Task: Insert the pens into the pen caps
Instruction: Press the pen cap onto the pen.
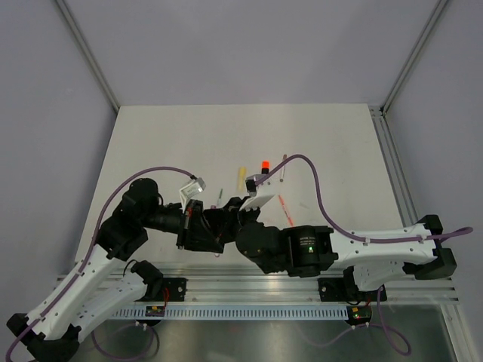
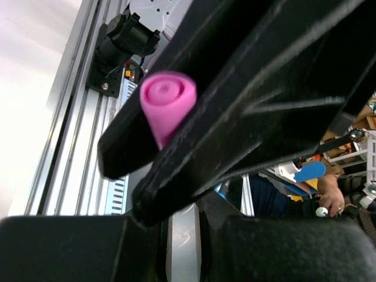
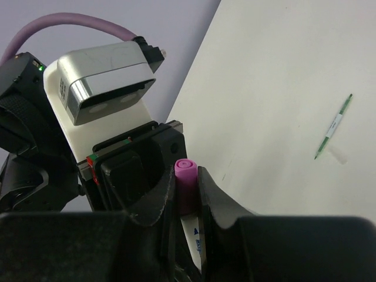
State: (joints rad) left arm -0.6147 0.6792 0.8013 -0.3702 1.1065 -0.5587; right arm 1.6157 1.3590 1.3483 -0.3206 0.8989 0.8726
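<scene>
A: We are starting at the right claw (image 3: pixel 186 175). It is pinching a white pen with a pink end (image 3: pixel 187 187) between narrow jaws, and the pink end is poking up past the fingertips.

B: And the left claw (image 1: pixel 213 222)? In its own wrist view its jaws are standing close together, and something is sitting between them.

A: From above, we are seeing both arms folding inward, with the wrists meeting nose to nose over the near middle of the table (image 1: pixel 166 151).

B: The left wrist view is giving us the pink end head-on, wedged between two black fingers (image 2: pixel 247 70). The overhead view is showing only a bit of it.

A: The overhead view is showing us what the wrist views miss: the pale yellow highlighter (image 1: pixel 241 179), the black highlighter with orange tip (image 1: pixel 265 166), a grey pen (image 1: pixel 283 167) and an orange-red pen (image 1: pixel 285 210), all lying beyond the claws.

B: The right wrist view is adding a thin green-and-white pen (image 3: pixel 333 126) with a whitish cap (image 3: pixel 338 154) just beside it.
</scene>
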